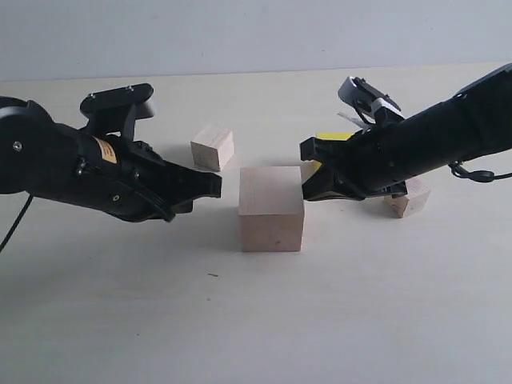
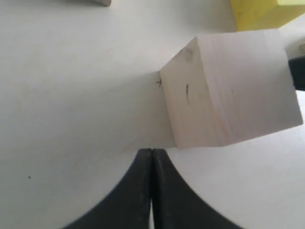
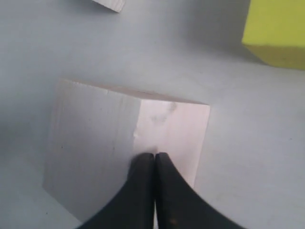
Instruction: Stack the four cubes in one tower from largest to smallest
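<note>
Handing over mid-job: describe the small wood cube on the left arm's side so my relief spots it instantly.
Find the large pale wood cube mid-table. Behind it and leftward in the exterior view, just beyond the left claw, stands the small wood cube. Unlike the other small cube, half hidden under the right arm near the yellow cube, it sits fully in the open.

We see a pale table with a large pale wood cube at its centre. From it, a small pale wood cube lies at ten o'clock, a partly hidden yellow cube at two, and a second small wood cube at three.
</note>
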`<state>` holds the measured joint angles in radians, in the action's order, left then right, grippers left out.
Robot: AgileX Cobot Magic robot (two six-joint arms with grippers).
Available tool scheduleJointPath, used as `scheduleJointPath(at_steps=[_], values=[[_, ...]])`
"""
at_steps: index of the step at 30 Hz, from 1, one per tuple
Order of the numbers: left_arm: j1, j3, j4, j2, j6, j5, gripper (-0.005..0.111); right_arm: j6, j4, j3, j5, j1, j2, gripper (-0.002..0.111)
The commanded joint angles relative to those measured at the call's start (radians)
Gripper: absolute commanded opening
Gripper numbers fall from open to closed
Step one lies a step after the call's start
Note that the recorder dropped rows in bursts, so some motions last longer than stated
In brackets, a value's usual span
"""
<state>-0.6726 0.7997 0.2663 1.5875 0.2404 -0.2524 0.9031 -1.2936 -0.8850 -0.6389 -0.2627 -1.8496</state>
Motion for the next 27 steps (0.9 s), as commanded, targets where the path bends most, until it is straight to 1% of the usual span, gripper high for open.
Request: scheduleJointPath(at_steps=[1, 11, 13, 16, 17, 18, 20, 22, 24, 25, 27], values=[[-0.006, 0.026, 0.01, 0.004, -0.005, 0.009, 0.0, 0.011, -0.016, -0.009, -0.027, -0.004, 0.0, 0.0], [-0.006, 0.04, 0.01, 0.004, -0.005, -0.004, 0.0, 0.013, -0.041, -0.013, -0.044, -0.004, 0.0, 0.0], [-0.006, 0.04, 0.025, 0.002, -0.005, -0.004, 0.0, 0.013, -0.041, -0.032, -0.044, -0.016, -0.001, 0.0], [-0.007, 0.04, 0.041, -0.004, -0.029, -0.015, 0.0, -0.023, -0.031, -0.102, -0.036, -0.064, -0.001, 0.0], [-0.007, 0.04, 0.041, -0.006, -0.029, -0.021, 0.0, -0.042, -0.014, -0.113, -0.028, -0.069, -0.001, 0.0], [-0.007, 0.04, 0.039, -0.017, -0.032, -0.03, 0.0, -0.117, 0.062, -0.128, 0.001, -0.074, -0.001, 0.0], [-0.007, 0.04, 0.035, -0.028, -0.035, -0.033, 0.0, -0.179, 0.154, -0.13, 0.031, -0.074, -0.001, 0.0], [-0.007, 0.04, 0.033, -0.029, -0.038, -0.033, 0.0, -0.173, 0.154, -0.13, 0.0, -0.074, 0.023, 0.0], [-0.007, 0.04, 0.033, -0.027, -0.055, -0.031, 0.0, -0.122, 0.092, -0.13, -0.022, -0.074, 0.085, 0.0], [-0.007, 0.04, 0.033, -0.027, -0.057, -0.029, 0.0, -0.122, 0.1, -0.13, -0.019, -0.074, 0.11, 0.0], [-0.007, 0.04, 0.033, -0.027, -0.062, -0.027, 0.0, -0.251, 0.238, -0.13, 0.004, -0.074, 0.165, 0.0]])
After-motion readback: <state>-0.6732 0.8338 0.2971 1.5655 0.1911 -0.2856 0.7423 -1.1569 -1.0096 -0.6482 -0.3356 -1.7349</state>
